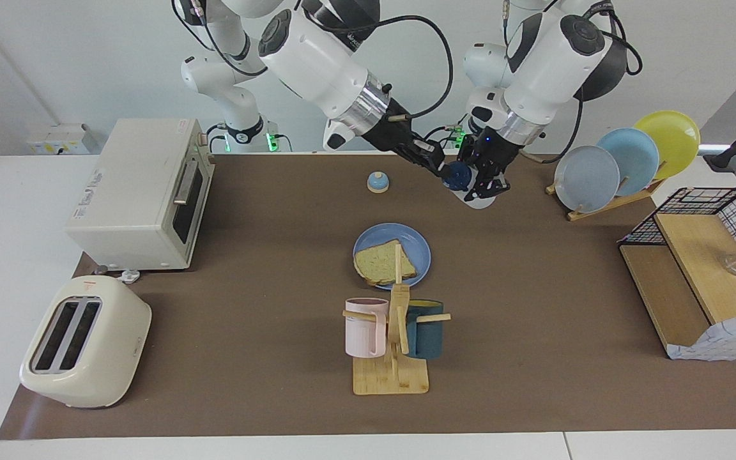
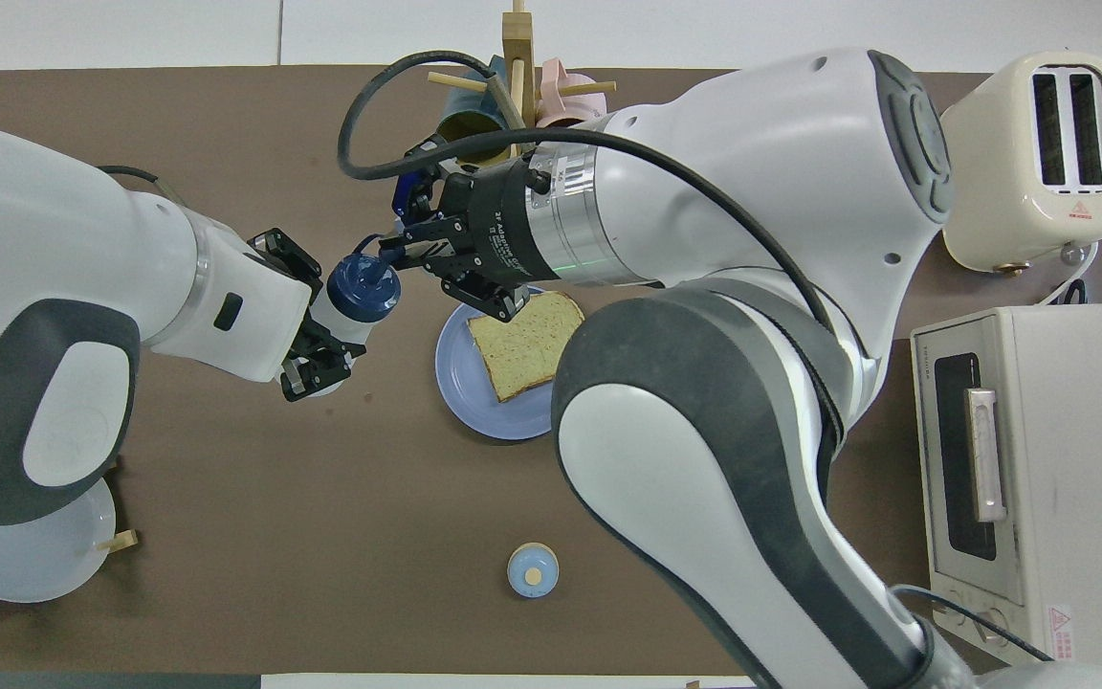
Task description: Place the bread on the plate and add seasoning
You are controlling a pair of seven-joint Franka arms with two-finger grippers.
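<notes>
A: Bread [image 1: 384, 262] sits on the plate [image 1: 421, 250], mid-table. Left gripper [image 1: 484, 185] clamps the seasoning bottle [image 1: 470, 186] aloft; right gripper [image 1: 446, 171] pinches its cap [image 2: 363, 284].

B: Next, flip the cap open and tip it over the bread.

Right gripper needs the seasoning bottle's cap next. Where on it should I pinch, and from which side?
Pinch the dark cap at its rim, coming end-on along the bottle's axis from the mug rack side. The left gripper already clamps the whitish body, tilted cap-first toward the right gripper, so only the cap is free.
</notes>
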